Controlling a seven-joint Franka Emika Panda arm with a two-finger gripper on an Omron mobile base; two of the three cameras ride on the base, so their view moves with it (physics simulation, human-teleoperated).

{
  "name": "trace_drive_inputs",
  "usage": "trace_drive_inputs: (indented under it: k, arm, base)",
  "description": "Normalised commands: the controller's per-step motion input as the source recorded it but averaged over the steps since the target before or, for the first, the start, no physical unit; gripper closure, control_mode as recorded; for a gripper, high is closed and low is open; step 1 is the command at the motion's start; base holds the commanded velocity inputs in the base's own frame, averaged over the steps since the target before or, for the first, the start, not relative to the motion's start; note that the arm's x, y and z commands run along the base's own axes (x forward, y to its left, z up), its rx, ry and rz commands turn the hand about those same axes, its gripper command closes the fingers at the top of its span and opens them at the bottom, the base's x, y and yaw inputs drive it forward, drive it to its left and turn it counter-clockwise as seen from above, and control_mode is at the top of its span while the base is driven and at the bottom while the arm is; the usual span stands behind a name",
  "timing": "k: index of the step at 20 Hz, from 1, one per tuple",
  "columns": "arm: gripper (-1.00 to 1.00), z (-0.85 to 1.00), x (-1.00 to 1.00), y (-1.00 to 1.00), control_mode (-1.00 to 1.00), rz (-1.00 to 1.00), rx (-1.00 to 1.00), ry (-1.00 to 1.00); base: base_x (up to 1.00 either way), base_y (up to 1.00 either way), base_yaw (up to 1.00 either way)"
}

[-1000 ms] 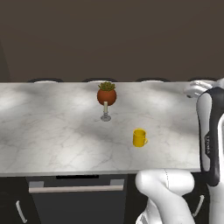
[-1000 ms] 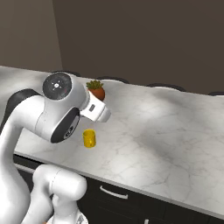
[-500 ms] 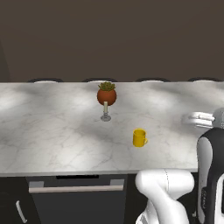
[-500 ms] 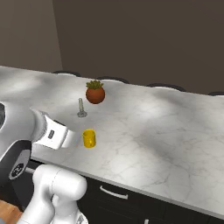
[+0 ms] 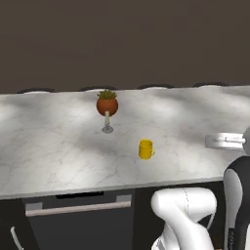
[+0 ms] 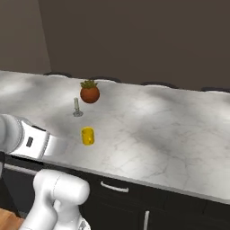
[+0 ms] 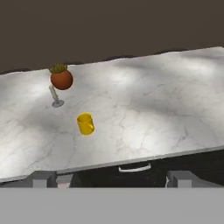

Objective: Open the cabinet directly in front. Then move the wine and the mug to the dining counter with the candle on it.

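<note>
My tool (image 7: 112,178) stands wide with nothing in it, its tips low at the near edge of the bench (image 5: 58,146). The mug (image 5: 145,149) sits upright on the bench, near the candle (image 5: 107,105) and on my side of it, apart from it. The wine I cannot find near the candle, so I judge it is yet to be fetched. The risk from here: my arm is drawn back short of the near edge, and a careless swing could knock the mug or tip the candle off its thin stem. The left base view shows the mug's handle turned away from the candle; the hand view shows it too, and a pale handle (image 7: 133,167) under the bench edge
</note>
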Motion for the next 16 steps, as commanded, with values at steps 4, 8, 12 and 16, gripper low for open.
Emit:
trace_drive_inputs:
  k: [4, 8, 12, 16]
  arm:
    - [-1.0, 0.0, 0.0, 0.0, 1.0, 0.0, 0.0, 0.0]
    - [-1.0, 0.0, 0.0, 0.0, 1.0, 0.0, 0.0, 0.0]
    - [-1.0, 0.0, 0.0, 0.0, 1.0, 0.0, 0.0, 0.0]
    - [-1.0, 0.0, 0.0, 0.0, 1.0, 0.0, 0.0, 0.0]
  base:
    - [-0.45, 0.07, -0.91]
    - [0.0, 0.01, -1.0]
    - [0.0, 0.0, -1.0]
    - [0.0, 0.0, -1.0]
